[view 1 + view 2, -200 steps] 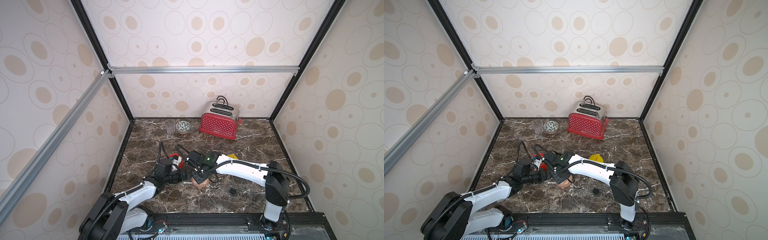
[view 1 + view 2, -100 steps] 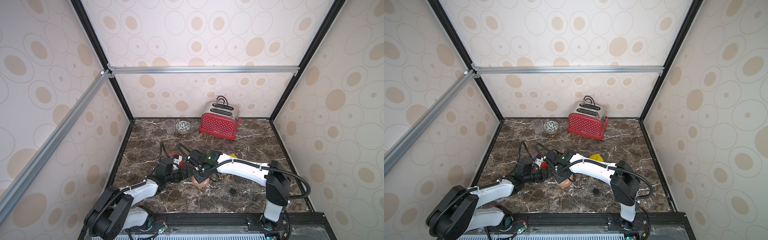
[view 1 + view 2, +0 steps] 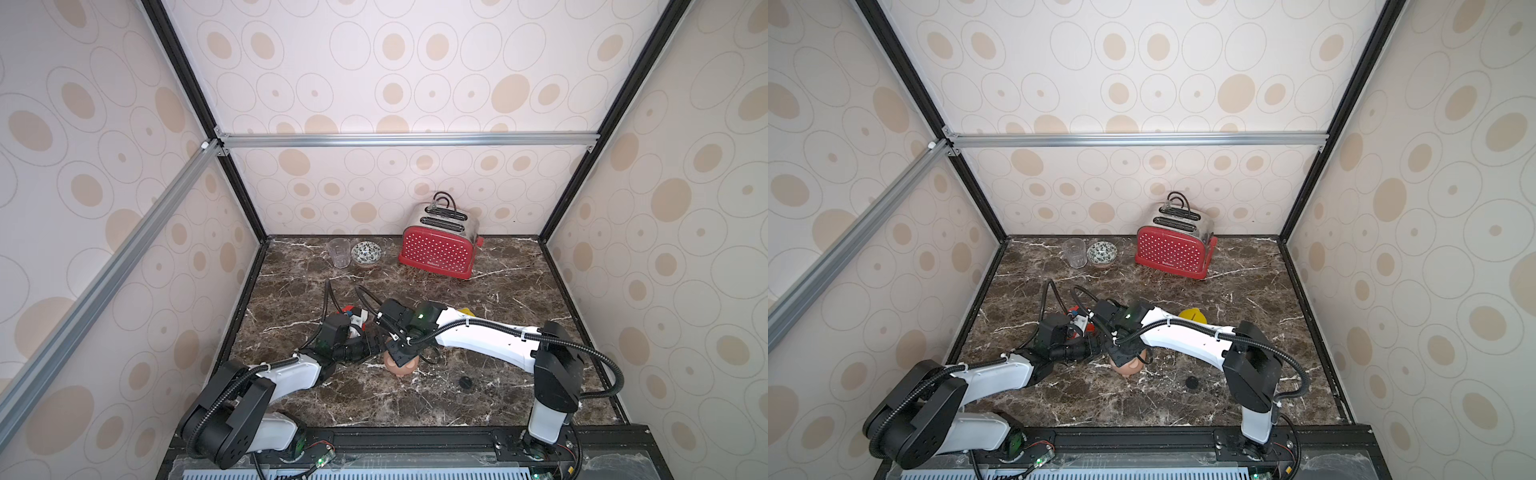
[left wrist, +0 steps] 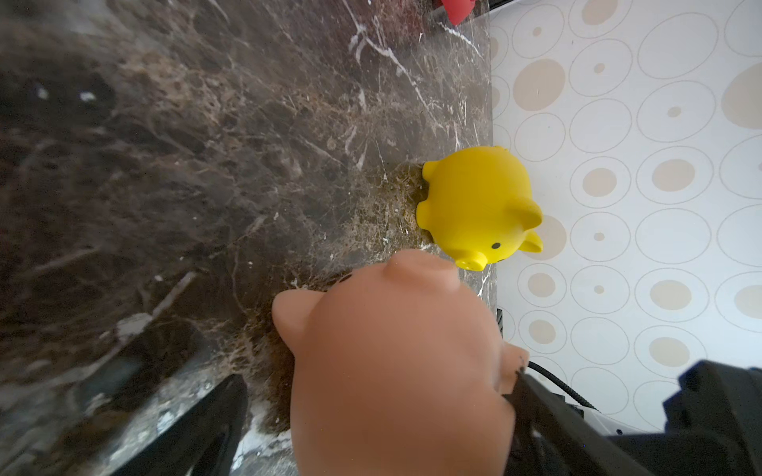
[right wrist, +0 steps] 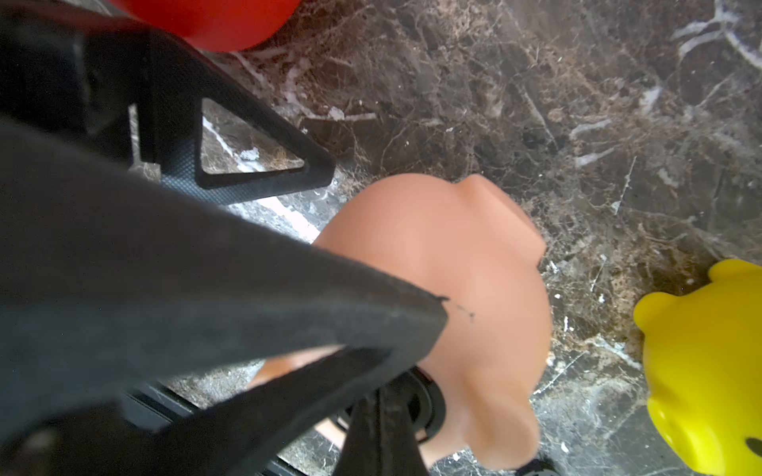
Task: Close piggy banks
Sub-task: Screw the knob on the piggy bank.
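The marble worktop (image 3: 519, 299) carries a pink pig (image 3: 401, 368) at the right claw (image 3: 397, 355), a yellow pig (image 3: 1192, 316) nearby, a toaster (image 3: 436, 253), glass (image 3: 338, 253) and bowl (image 3: 366, 253) well beyond.

Soft, even light is filling both top views, leaving only faint shadows. The wrist views are blurring up close (the black gripper fingers most), and the wall (image 4: 618, 185) is glaring white.

Finding free room along the right side and front of the table (image 3: 540, 299). Meeting a knot at the middle: left arm (image 3: 291, 372) and right arm (image 3: 482, 336) converging on the pale pink pig (image 4: 396, 371), red pig (image 5: 206, 18) just beside, yellow pig (image 4: 474, 206) near. Running into toaster (image 3: 436, 255), glass (image 3: 338, 253) and bowl (image 3: 366, 253) along the back wall. Finding only a small black disc (image 3: 465, 380) in the front stretch.
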Tool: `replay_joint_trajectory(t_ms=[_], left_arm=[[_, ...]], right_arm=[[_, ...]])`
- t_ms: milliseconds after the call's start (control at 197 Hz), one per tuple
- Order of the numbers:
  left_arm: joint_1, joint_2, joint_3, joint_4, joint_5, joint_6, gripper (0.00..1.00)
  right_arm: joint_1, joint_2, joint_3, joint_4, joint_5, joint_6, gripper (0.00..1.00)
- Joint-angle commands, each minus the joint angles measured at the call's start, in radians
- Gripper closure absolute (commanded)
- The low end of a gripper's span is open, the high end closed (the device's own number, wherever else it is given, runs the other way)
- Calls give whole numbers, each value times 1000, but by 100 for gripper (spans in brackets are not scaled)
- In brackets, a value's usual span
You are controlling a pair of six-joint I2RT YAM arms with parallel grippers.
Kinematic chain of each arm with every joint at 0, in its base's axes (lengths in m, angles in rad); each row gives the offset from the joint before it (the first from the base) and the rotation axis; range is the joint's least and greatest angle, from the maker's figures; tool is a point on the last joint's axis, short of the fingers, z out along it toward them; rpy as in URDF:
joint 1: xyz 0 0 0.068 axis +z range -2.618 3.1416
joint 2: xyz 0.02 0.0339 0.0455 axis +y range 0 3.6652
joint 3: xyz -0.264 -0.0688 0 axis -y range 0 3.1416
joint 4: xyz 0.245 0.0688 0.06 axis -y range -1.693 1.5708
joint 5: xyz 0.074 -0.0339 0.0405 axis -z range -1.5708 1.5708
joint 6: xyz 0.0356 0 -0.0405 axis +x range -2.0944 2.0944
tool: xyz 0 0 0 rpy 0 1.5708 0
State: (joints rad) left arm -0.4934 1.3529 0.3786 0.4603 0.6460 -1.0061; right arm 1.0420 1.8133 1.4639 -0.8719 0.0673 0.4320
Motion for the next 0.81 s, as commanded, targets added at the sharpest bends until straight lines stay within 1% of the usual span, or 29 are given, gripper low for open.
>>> replay_joint_trajectory(t_ms=[0,354,800], left_arm=[[-6,20,31,28,-14,-14,1],[-8,54,40,52,-17,-28,0],[-13,107,54,84,-20,-43,1]], right_arm=[[-10,46,-38,-27,-9,2,100],[-10,76,2,-98,67,0,100],[-11,86,0,-96,57,-17,100]])
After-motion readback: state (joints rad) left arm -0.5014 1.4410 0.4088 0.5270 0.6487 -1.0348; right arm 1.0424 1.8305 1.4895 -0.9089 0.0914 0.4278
